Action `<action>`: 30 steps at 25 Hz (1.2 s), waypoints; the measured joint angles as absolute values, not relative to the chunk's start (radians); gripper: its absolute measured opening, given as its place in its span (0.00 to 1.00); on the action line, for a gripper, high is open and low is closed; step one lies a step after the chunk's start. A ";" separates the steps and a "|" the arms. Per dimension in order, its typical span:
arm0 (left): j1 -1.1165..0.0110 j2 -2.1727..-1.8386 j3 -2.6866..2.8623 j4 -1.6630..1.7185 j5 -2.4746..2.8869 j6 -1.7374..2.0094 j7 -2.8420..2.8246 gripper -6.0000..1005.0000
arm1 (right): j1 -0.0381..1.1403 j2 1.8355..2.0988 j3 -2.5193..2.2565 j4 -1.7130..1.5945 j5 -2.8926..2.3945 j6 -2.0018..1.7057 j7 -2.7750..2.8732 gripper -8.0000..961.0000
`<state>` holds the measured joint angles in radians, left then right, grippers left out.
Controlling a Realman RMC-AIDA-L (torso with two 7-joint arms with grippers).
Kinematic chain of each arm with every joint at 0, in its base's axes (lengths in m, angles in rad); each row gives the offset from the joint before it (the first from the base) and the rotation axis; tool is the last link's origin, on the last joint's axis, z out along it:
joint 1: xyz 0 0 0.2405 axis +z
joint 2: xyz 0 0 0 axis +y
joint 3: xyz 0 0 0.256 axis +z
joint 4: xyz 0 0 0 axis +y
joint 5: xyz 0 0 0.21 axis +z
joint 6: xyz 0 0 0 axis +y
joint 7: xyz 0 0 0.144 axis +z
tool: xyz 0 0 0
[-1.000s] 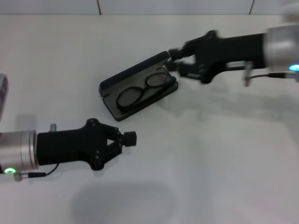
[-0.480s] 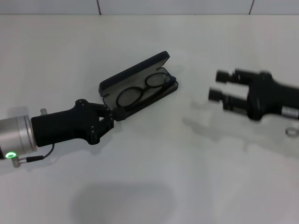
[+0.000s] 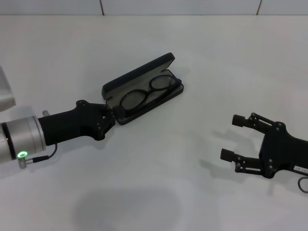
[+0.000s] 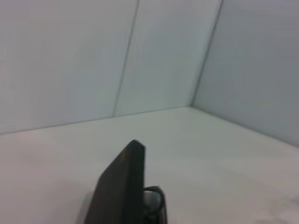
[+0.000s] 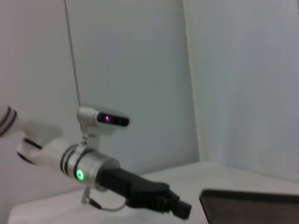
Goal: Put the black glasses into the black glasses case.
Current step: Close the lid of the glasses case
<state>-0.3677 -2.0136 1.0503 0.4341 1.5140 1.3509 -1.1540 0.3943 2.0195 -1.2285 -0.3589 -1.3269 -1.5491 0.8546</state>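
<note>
The black glasses case (image 3: 113, 88) lies open in the middle of the table, its lid raised toward the far side. The black glasses (image 3: 145, 94) rest inside on the lining, lenses up. My left gripper (image 3: 113, 114) is shut, and its tip touches the case's near left corner. Well away from the case, at the near right, my right gripper (image 3: 231, 138) is open and holds nothing. The left wrist view shows the case lid (image 4: 122, 184) edge-on, with a bit of the glasses (image 4: 153, 199) beside it. In the right wrist view the left gripper (image 5: 181, 210) sits next to the case lid (image 5: 250, 207).
The white table (image 3: 192, 192) ends at a tiled wall (image 3: 183, 6) behind it. A pale object (image 3: 6, 92) sits at the left edge of the head view.
My right gripper has left the case's far right end and pulled back to the near right, now open. My left gripper has moved up to the case's near left corner.
</note>
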 joint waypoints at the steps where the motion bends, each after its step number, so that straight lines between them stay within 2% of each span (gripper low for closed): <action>1: -0.370 -2.017 1.050 0.434 1.514 1.338 -1.152 0.02 | 0.391 2.020 -1.228 -0.355 -1.327 -1.540 0.847 0.87; 8: -0.392 -2.035 1.055 0.434 1.514 1.239 -1.145 0.02 | 0.381 2.019 -1.231 -0.350 -1.328 -1.493 0.824 0.92; 20: -0.406 -2.052 1.049 0.441 1.508 1.070 -1.144 0.02 | 0.380 2.019 -1.235 -0.350 -1.328 -1.498 0.824 0.92; 30: -0.422 -2.053 1.039 0.448 1.499 1.020 -1.123 0.02 | 0.380 2.019 -1.236 -0.350 -1.328 -1.512 0.828 0.92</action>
